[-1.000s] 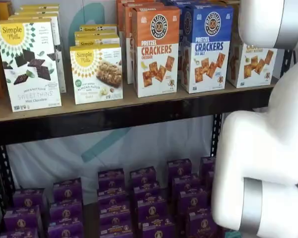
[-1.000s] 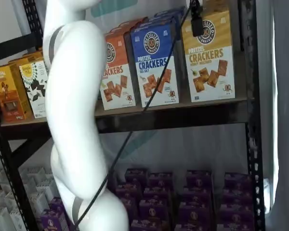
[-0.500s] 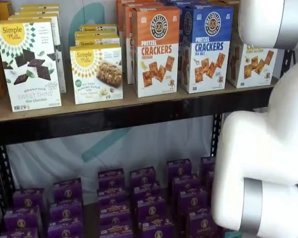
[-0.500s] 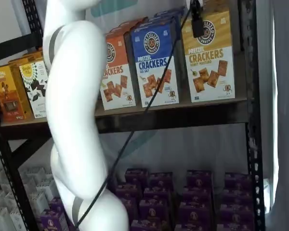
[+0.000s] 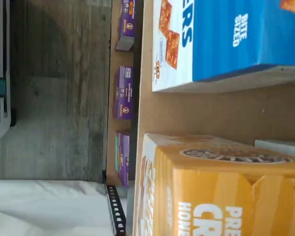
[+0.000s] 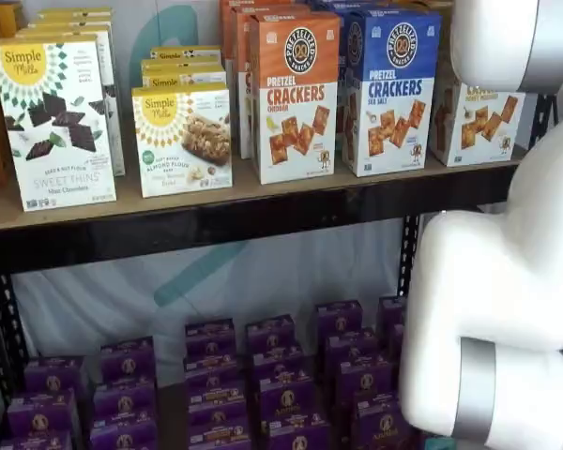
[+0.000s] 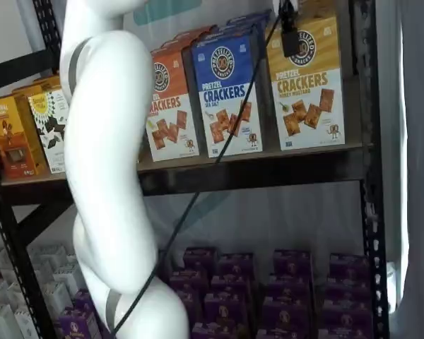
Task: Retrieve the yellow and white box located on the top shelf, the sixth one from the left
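The yellow and white pretzel crackers box [image 7: 307,85] stands upright at the right end of the top shelf. It also shows in a shelf view [image 6: 479,122], partly hidden behind my white arm [image 6: 507,281]. In the wrist view the box [image 5: 211,191] is close, with the wooden shelf board [image 5: 206,113] between it and a blue box [image 5: 226,39]. Only a black piece of my gripper [image 7: 290,39] hangs from the top edge with a cable, in front of the box's upper part. No gap or grip shows.
A blue pretzel crackers box [image 7: 226,92] and an orange one [image 6: 296,94] stand left of the yellow box. Simple Mills boxes [image 6: 52,122] are further left. Purple boxes [image 6: 272,375] fill the lower shelf. A black shelf upright [image 7: 367,176] stands right of the yellow box.
My arm has shifted slightly; the boxes have not moved.
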`<state>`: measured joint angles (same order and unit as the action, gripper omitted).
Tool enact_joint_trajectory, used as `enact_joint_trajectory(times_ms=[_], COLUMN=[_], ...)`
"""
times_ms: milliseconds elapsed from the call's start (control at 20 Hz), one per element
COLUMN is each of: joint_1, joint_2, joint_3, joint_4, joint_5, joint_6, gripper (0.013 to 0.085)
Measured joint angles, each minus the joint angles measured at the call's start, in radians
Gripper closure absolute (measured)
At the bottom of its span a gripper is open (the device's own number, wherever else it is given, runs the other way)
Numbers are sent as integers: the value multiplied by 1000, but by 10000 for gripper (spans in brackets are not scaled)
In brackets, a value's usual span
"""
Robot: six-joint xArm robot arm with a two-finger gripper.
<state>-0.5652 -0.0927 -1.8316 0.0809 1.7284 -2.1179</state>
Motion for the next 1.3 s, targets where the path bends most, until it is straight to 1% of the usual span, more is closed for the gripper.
enact_joint_trajectory(times_ms=[100, 200, 400, 450, 500, 550, 850, 900, 1200, 1250, 1300], joint_1=[-2, -4, -9, -10, -10, -11, -15, -16, -20, -22, -23], joint_2=[0, -3, -5, -7, -9, -10, -12, -12, -13, -13, -17], joint_3=[0, 3, 3, 5, 7, 8, 8, 7, 5, 4, 10], joint_4=[2, 5, 10, 11, 11, 11, 17, 19, 29, 34, 35], joint_5=[3, 5, 8, 7, 6, 6, 9, 10, 16, 18, 13], joint_6=[-1, -2, -4, -5, -6, -7, -9, -9, -9, -9, -10], gripper=[130, 210, 210, 250, 250, 290, 290, 330, 330, 370, 370])
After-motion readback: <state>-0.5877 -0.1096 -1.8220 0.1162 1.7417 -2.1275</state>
